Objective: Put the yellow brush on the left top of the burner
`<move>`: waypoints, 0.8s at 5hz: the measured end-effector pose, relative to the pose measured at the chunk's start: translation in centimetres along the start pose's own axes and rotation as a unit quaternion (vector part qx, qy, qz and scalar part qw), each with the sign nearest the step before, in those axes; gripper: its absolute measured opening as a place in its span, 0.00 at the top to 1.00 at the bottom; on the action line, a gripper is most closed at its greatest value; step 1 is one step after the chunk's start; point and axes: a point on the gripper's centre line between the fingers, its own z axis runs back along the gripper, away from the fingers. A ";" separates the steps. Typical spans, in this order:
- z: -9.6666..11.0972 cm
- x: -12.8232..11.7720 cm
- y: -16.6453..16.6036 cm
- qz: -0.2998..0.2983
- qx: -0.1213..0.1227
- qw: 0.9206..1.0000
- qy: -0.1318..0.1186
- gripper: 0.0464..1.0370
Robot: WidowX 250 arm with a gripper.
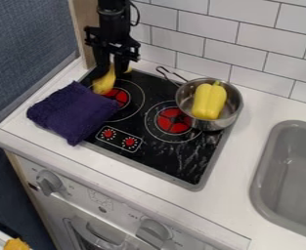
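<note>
Black gripper at the yellow brush, upper left of the stovetop; whether it pinches the brush, I cannot tell. Best to settle the brush gently, clear of the purple cloth, before releasing

one brush, one pot, one cloth, one pepper, one sink, two red burners

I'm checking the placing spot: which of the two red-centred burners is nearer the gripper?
The left burner, beside the purple towel and just below the gripper. The other burner is beside the metal pot.
</note>
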 end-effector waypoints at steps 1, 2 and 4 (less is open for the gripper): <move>0.0 0.0 0.0 -0.002 0.000 1.000 0.001 0.07; 0.6 -0.4 -0.2 -0.005 0.002 1.000 -0.007 0.03; 2.2 -0.8 -0.8 0.001 -0.003 1.000 -0.015 0.04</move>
